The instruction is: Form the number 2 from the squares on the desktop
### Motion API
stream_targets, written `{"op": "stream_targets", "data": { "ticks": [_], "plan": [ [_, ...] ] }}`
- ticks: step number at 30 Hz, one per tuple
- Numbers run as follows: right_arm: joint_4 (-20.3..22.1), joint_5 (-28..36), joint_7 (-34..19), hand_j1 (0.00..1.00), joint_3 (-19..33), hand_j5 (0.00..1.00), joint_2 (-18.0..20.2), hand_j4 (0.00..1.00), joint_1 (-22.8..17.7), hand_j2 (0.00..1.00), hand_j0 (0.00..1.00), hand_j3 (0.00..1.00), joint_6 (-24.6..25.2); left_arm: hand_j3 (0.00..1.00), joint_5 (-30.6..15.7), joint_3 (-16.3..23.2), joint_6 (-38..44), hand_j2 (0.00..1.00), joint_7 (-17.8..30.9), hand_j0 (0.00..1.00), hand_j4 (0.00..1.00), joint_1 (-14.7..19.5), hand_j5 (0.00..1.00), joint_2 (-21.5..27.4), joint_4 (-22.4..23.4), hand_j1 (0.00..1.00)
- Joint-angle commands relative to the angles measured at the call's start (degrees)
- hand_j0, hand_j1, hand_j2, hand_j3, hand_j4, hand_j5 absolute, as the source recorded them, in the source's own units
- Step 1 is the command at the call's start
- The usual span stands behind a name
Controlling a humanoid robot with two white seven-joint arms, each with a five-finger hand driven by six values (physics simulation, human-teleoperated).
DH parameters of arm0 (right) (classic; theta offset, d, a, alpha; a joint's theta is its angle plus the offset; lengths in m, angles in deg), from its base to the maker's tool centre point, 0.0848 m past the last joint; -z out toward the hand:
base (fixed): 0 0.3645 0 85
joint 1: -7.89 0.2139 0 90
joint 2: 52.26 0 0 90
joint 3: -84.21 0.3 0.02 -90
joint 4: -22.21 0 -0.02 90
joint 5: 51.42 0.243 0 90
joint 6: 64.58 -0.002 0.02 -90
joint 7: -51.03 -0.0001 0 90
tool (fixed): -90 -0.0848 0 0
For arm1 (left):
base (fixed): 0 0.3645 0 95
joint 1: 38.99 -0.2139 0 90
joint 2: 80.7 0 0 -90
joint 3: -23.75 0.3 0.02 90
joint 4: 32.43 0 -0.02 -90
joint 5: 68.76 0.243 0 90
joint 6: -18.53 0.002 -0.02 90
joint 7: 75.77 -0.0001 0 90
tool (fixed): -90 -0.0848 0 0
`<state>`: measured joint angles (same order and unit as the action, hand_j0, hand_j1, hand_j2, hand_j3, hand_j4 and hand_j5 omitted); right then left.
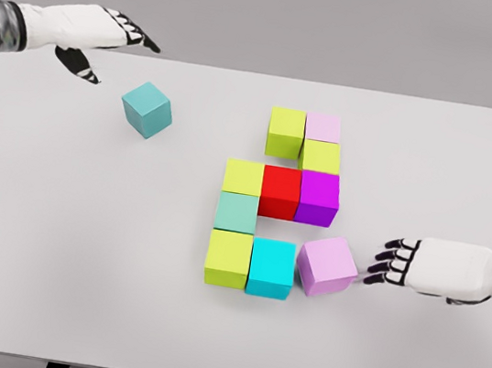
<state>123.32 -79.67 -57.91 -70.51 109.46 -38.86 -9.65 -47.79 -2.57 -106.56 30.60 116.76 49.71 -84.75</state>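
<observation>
Cubes in several colours already sketch most of a 2 on the white tabletop [52, 238]. The lilac plastic cube [327, 266] sits skewed at the bottom right, just beside the cyan cube [271, 267], not yet flush. The right hand [410, 264] rests beside it, fingers loose, gripping nothing. A good finish, I'd say, is a gentle sideways nudge that squares it against the cyan one without shoving the row. The teal cube [147, 109] lies well apart at upper left, near the left hand [97, 37], also slack and empty.
</observation>
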Motion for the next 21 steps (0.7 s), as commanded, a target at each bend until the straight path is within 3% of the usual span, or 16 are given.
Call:
{"op": "stream_targets", "data": {
  "ticks": [1,6,11,18,21],
  "plan": [
    [-0.21,-0.05,-0.05,1.0,1.62,1.0,1.49,1.0,0.08,1.0,1.0,1.0,0.07,1.0,1.01,-0.04,0.08,1.0,0.06,1.0,1.0,-0.09,1.0,2.31,-0.06,1.0],
    [-0.39,-0.05,0.13,1.0,3.46,1.0,0.0,1.0,0.08,1.0,1.0,1.0,0.07,1.0,7.51,0.66,0.08,1.0,0.06,1.0,1.0,-0.35,1.0,4.15,-0.06,1.0],
    [-1.09,-0.23,0.13,1.0,3.55,1.0,-2.2,1.0,0.26,1.0,1.0,1.0,0.07,1.0,8.92,1.98,0.08,1.0,0.15,1.0,1.0,-0.62,1.0,4.86,-0.06,1.0],
    [-7.15,-0.23,0.13,1.0,4.96,1.0,-6.68,1.0,0.7,1.0,1.0,1.0,0.07,1.0,10.59,3.47,0.08,1.0,0.76,1.0,1.0,-2.29,1.0,4.77,0.47,1.0],
    [-7.68,-0.14,0.13,1.0,5.31,1.0,-7.56,1.0,0.7,1.0,1.0,1.0,0.07,1.0,11.03,4.0,0.08,1.0,0.68,1.0,1.0,-2.29,1.0,4.86,0.55,1.0]
  ]
}}
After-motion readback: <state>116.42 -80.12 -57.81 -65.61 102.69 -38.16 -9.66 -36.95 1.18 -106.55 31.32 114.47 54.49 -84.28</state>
